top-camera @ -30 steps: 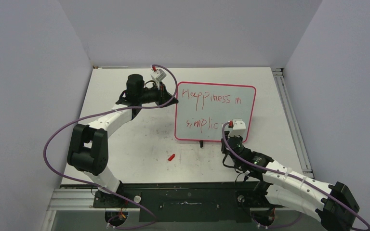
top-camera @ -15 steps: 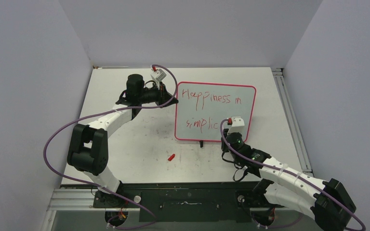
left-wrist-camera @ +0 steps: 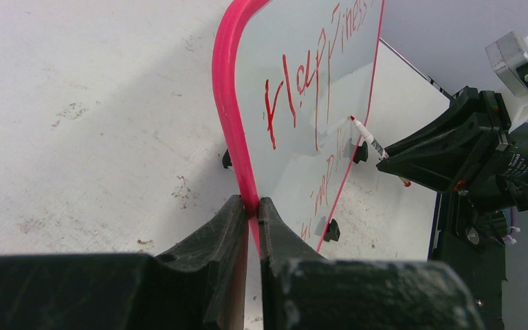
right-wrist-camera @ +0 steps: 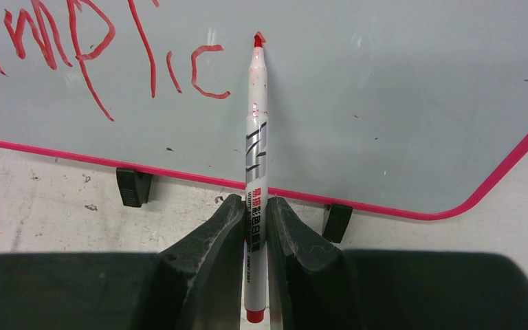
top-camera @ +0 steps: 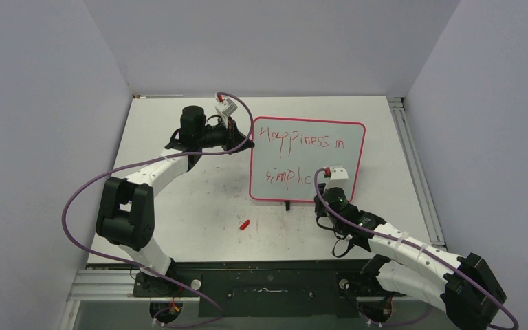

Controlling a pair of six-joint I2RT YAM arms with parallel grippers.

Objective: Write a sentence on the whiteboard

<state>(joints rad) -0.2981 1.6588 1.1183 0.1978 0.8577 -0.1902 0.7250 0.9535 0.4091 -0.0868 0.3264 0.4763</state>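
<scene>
The whiteboard [top-camera: 347, 161] stands propped on its black clip feet [right-wrist-camera: 135, 187] toward the far right of the worktop [top-camera: 192, 206], face turned to the arms; how steeply it leans cannot be told. The left tool [left-wrist-camera: 251, 204] is clamped on the pink rim at the board's left edge and steadies it. The right tool [right-wrist-camera: 256, 206] is closed on the lower barrel of a white marker [right-wrist-camera: 256, 151], whose long axis runs straight out from the tool to the board, red tip leading.

The sentence [top-camera: 301, 141] reads "Happiness in" on the upper line and "simplic" on the lower, in thin red strokes. The tip sits just right of the last "c" and level with its top, at the surface or a hair off it; the views do not settle which. The word looks unfinished, so the coming strokes likely run rightward over the bare board between the "c" and the right rim. The right arm is much the nearer to that spot.

The barrel carries a grey striped logo and small print too fine to read. A red cap [top-camera: 245, 224] lies loose on the worktop, near the board's lower left corner
</scene>
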